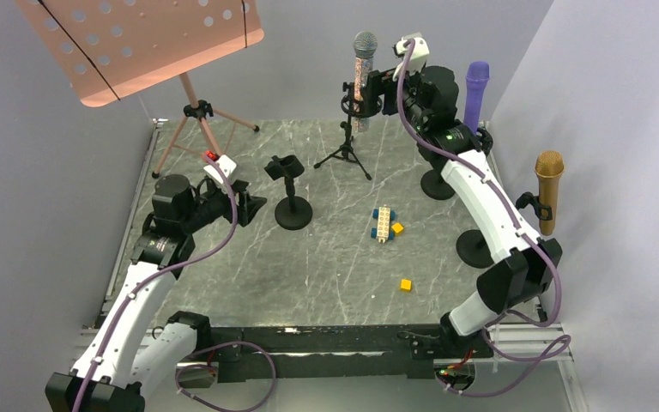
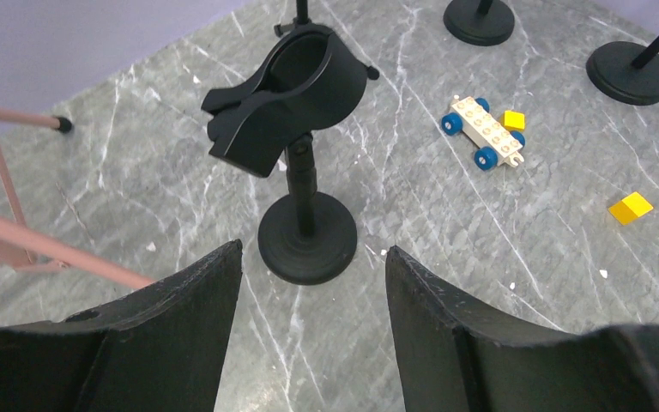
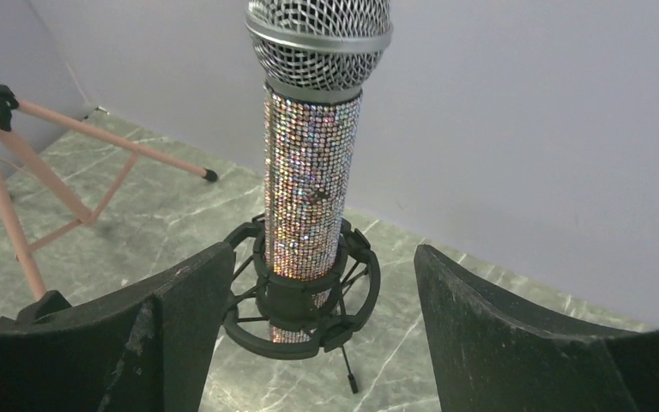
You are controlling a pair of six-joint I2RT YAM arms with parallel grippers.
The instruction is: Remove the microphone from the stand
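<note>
A glittery microphone (image 1: 362, 81) with a silver mesh head stands upright in the black shock mount of a small tripod stand (image 1: 344, 153) at the back of the table. In the right wrist view the microphone (image 3: 309, 172) rises from the mount ring (image 3: 300, 339) just ahead of the fingers. My right gripper (image 1: 377, 93) (image 3: 324, 249) is open, level with the mount, one finger on each side with a gap to the microphone body. My left gripper (image 1: 253, 204) (image 2: 314, 247) is open and empty, well above the table, facing an empty round-base stand (image 1: 290, 184) (image 2: 296, 103).
A purple microphone (image 1: 476, 90) and a gold one (image 1: 549, 189) stand on round-base stands at the right. A pink music stand (image 1: 137, 43) fills the back left. A toy car (image 1: 383, 223) and a yellow block (image 1: 405, 284) lie mid-table.
</note>
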